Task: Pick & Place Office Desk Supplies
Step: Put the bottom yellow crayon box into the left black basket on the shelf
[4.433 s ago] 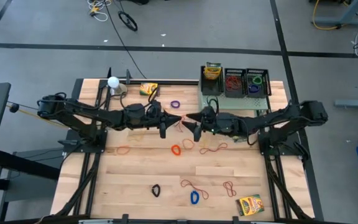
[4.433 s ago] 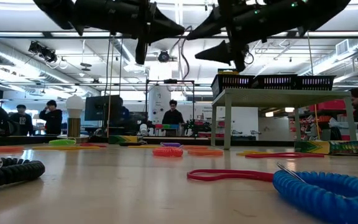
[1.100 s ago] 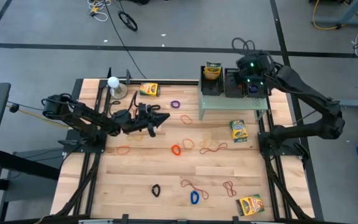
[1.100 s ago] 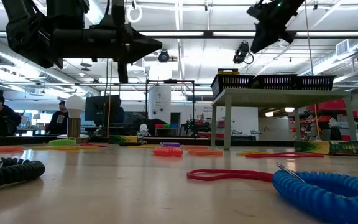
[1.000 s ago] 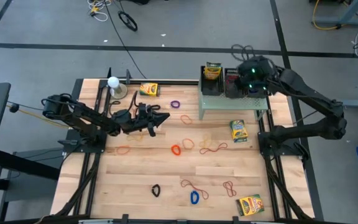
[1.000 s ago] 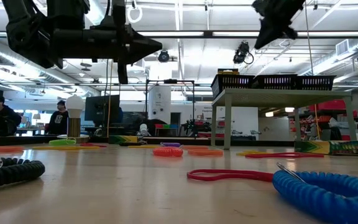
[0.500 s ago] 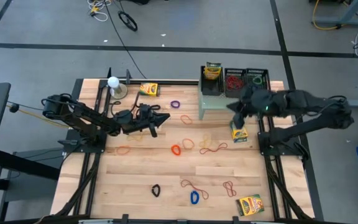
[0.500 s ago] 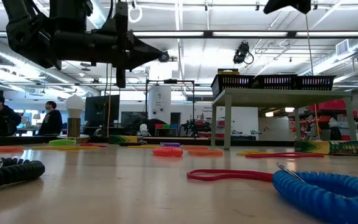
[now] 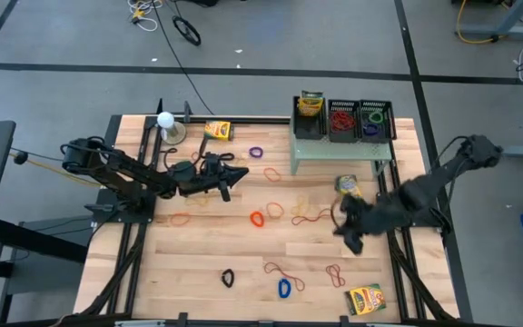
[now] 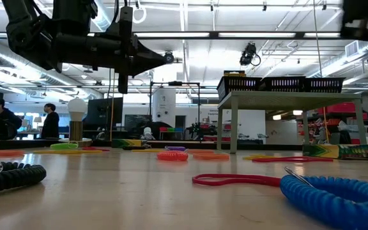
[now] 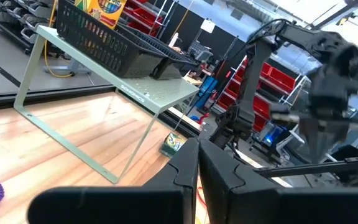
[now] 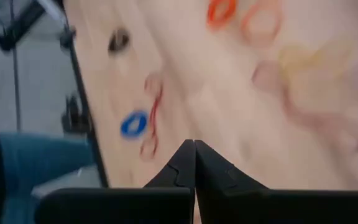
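Three black mesh trays (image 9: 343, 118) stand on the pale green shelf (image 9: 339, 145) at the far right; one holds a crayon box (image 9: 310, 104). More crayon boxes lie on the table (image 9: 347, 185), (image 9: 364, 298), (image 9: 217, 131). Rubber bands are scattered over the wood, among them an orange one (image 9: 257, 219) and a blue one (image 9: 285, 289). My left gripper (image 9: 235, 173) hovers shut above the table's middle left, holding nothing. My right gripper (image 9: 343, 229) is shut and empty, high over the table in front of the shelf; its wrist view looks down on the blue band (image 12: 133, 123).
A white ball on a stand (image 9: 165, 120) is at the far left. A coiled blue cord (image 10: 337, 195) and a black one (image 10: 8, 176) lie near the low camera. People stand in the room beyond the table (image 10: 50, 121). Bare wood lies at the near left.
My right gripper has swung away from above the trays on the shelf, toward the table's near edge and down, passing the crayon box in front of the shelf. It now hangs well above the right middle of the table. It has closed.
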